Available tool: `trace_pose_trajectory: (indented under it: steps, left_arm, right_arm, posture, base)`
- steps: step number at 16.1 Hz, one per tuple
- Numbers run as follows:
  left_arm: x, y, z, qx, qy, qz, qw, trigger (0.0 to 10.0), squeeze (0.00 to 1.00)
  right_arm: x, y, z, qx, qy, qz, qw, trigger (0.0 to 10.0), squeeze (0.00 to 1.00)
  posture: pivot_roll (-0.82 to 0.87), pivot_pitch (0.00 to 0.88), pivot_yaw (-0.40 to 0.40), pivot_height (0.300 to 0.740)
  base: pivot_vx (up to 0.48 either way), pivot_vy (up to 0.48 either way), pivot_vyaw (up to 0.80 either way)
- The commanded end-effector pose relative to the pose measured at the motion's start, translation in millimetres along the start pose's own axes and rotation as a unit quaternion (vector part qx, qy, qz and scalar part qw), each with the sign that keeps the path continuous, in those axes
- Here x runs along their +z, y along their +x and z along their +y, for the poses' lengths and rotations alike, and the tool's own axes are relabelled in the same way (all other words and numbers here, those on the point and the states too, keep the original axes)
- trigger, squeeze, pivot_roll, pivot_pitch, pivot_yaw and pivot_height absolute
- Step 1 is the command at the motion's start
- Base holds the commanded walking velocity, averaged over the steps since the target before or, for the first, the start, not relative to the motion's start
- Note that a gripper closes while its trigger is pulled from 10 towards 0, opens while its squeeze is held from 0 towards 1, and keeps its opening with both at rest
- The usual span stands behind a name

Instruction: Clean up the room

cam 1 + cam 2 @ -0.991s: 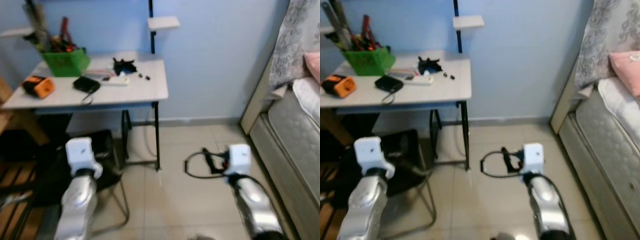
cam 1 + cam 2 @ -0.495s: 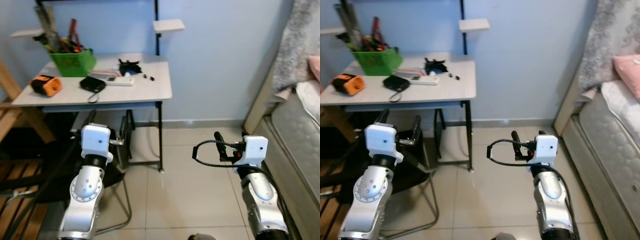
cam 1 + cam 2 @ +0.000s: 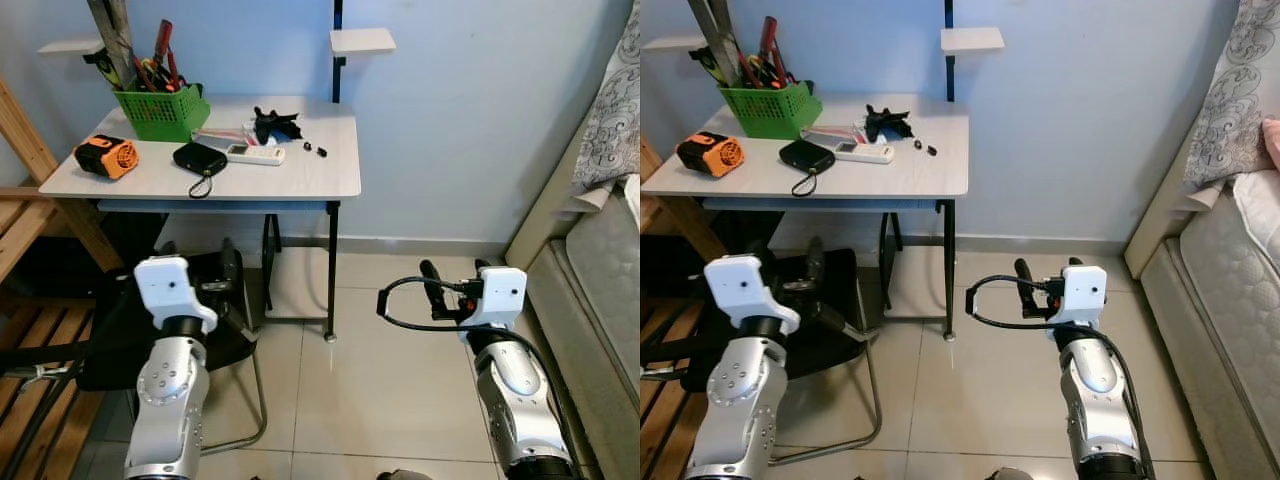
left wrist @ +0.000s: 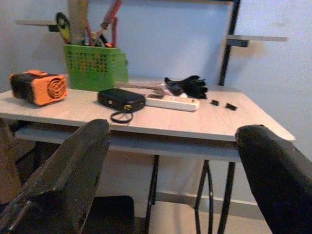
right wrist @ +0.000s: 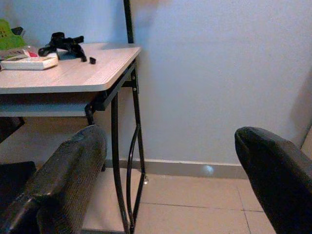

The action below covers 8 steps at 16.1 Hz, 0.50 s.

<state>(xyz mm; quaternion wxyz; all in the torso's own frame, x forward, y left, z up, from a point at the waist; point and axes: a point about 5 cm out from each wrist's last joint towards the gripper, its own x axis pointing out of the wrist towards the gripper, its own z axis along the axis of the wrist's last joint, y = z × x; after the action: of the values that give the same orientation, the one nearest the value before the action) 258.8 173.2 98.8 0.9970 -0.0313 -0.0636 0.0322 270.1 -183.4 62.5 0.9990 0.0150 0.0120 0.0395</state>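
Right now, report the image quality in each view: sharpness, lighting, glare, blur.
Eye views: sharp and evenly lit, the green basket and orange device crisp on the desk. Left wrist view: dimmer, warm-tinted, with soft, out-of-focus fingers. Right wrist view: similar, with a small glare spot on the baseboard.

A basket [image 3: 160, 112] stands at the tabletop's [image 3: 300, 180] rear left; a pouch [image 3: 199, 158] lies before it, a remote control [image 3: 254, 153] right of the pouch, and a bed [image 3: 600, 290] far right.
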Motion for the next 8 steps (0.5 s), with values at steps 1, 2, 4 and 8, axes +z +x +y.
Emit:
trace_pose_trajectory:
  steps: [1, 2, 4, 8]
  left_arm:
    - [2.0, -0.3, 0.8, -0.003, 0.002, -0.004, 1.000, 10.0, 0.00]
    - [3.0, 0.1, -1.3, -0.011, 0.005, -0.008, 1.000, 10.0, 0.00]
    - [2.5, 3.1, -6.6, -0.032, 0.013, -0.007, 0.999, 10.0, 0.00]
    - [-5.8, 12.4, -18.3, -0.056, 0.001, 0.014, 0.998, 10.0, 0.00]
  right_arm:
    - [0.5, -1.0, -1.1, -0.003, 0.001, 0.002, 1.000, 10.0, 0.00]
    - [-0.8, -1.2, -0.9, -0.004, 0.000, 0.005, 1.000, 10.0, 0.00]
    - [-5.6, -3.3, -0.4, 0.000, 0.001, 0.020, 1.000, 10.0, 0.00]
    - [-4.9, -8.1, -6.6, -0.011, -0.003, 0.021, 1.000, 10.0, 0.00]
  posture:
    - [-0.06, 0.000, 0.047, 0.736]
    - [-0.06, 0.000, 0.047, 0.736]
    - [-0.08, 0.000, 0.053, 0.736]
    - [-0.15, 0.000, 0.075, 0.736]
  base:
    - [0.000, 0.000, 0.00]
    - [0.000, 0.000, 0.00]
    - [0.000, 0.000, 0.00]
    - [0.000, 0.000, 0.00]
